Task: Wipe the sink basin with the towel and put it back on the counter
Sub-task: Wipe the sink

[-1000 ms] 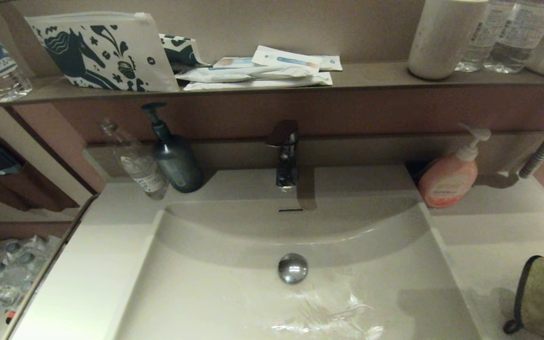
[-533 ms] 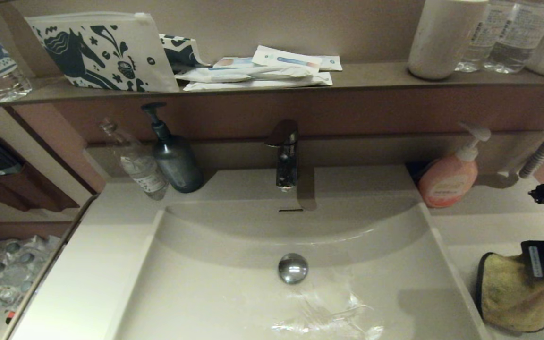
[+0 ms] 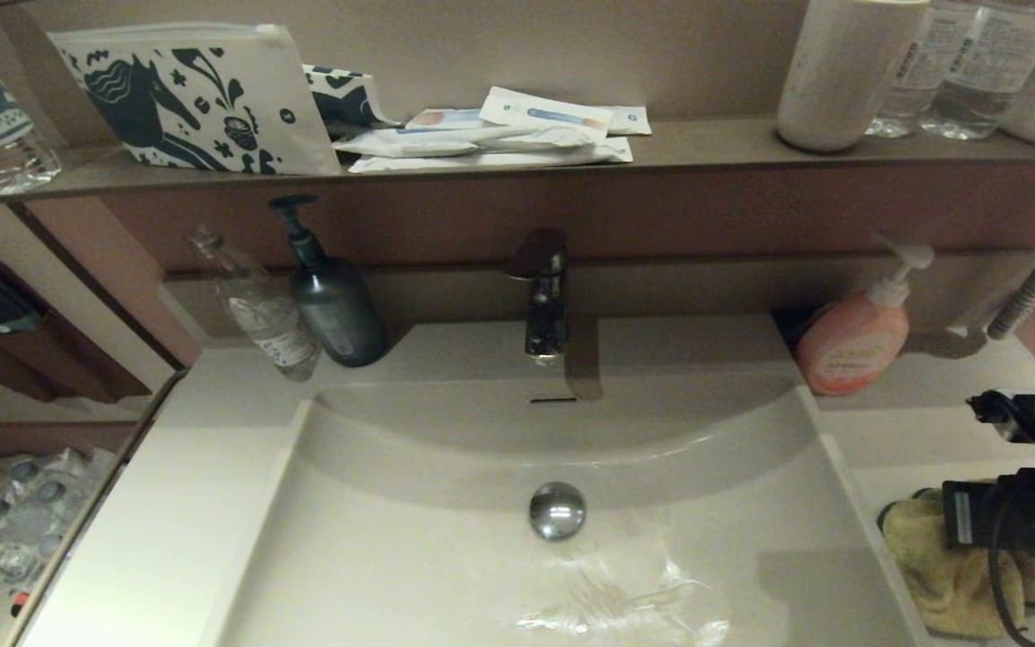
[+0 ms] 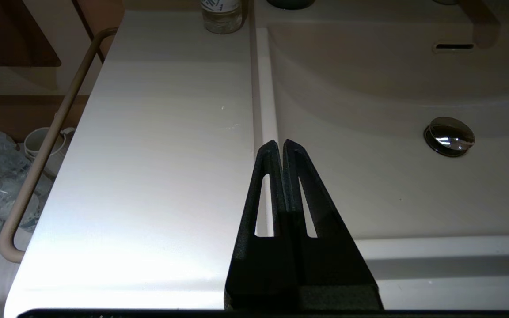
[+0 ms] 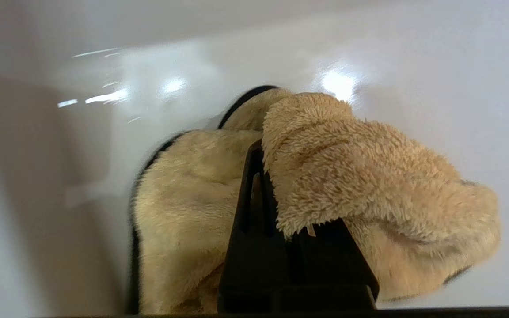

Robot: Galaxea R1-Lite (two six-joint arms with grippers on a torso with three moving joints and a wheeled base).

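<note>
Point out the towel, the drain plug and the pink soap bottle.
towel (image 3: 940,575): head view, fluffy yellow face left of the right arm.
drain plug (image 3: 558,510): head view, middle of the chrome cap.
pink soap bottle (image 3: 850,350): head view, middle of its body.

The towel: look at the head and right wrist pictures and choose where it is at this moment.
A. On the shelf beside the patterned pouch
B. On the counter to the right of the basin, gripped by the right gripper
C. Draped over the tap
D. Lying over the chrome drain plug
B: the towel lies bunched on the counter right of the sink basin, with the right gripper shut on a fold of it.
</note>
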